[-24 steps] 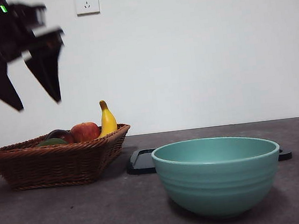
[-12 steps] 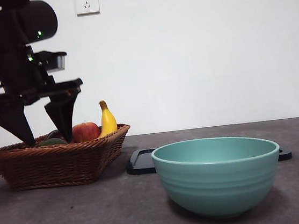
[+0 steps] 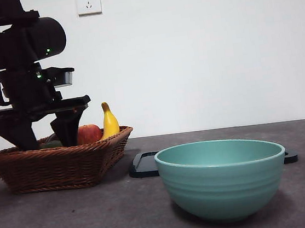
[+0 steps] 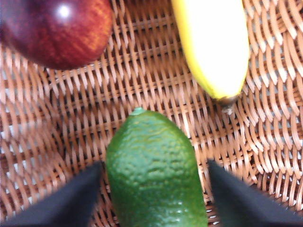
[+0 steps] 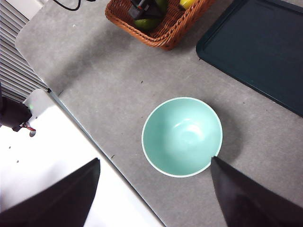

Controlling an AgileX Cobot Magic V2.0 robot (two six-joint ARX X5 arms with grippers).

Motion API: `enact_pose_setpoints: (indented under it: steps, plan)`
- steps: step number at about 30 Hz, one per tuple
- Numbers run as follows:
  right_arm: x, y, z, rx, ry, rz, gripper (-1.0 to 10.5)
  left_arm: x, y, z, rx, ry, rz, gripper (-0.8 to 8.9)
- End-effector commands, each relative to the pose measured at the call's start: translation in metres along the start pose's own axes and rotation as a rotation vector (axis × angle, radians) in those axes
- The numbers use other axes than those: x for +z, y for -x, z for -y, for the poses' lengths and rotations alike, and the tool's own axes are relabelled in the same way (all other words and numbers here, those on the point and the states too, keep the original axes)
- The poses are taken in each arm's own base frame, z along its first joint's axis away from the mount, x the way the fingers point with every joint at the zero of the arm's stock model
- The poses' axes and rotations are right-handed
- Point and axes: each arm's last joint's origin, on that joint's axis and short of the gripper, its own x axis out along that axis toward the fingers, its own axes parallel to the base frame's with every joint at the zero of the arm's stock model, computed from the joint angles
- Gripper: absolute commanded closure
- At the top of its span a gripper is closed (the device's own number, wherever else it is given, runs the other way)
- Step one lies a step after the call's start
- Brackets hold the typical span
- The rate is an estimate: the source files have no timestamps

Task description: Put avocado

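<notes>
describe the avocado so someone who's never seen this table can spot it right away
Find the brown wicker basket beside the teal bowl. The avocado lies on its woven floor, between the open jaws of the left gripper, which is lowered into the basket. It is the only green, pebbly-skinned fruit there; its neighbours are a smooth red apple and a yellow banana.

A grey, finely speckled table (image 3: 71, 222) carries three things directly: a brown woven wicker basket (image 3: 59, 166) toward its left side, a flat dark tray (image 3: 144, 165) just beside the basket, and a pale teal ceramic bowl (image 3: 222, 177) in front of the tray
</notes>
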Motion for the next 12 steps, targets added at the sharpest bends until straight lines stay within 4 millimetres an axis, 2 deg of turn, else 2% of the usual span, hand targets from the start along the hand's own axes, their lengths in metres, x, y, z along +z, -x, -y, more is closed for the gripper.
enact_pose_setpoints:
  steps: [1, 3, 7, 12]
  plan:
    - [0.004, 0.002, -0.002, 0.006, 0.018, 0.013, 5.7, 0.004, -0.005, 0.002, 0.001, -0.006, -0.002, 5.93]
    - [0.004, 0.002, -0.002, 0.006, 0.018, 0.013, 5.7, 0.004, -0.005, 0.002, 0.001, -0.005, -0.002, 6.36]
    - [0.004, 0.002, -0.002, 0.006, 0.018, 0.013, 5.7, 0.004, -0.004, 0.002, 0.001, -0.005, -0.005, 6.40]
    - [0.004, 0.002, -0.002, 0.006, 0.018, 0.013, 5.7, 0.006, 0.015, 0.003, -0.010, -0.007, 0.050, 6.41]
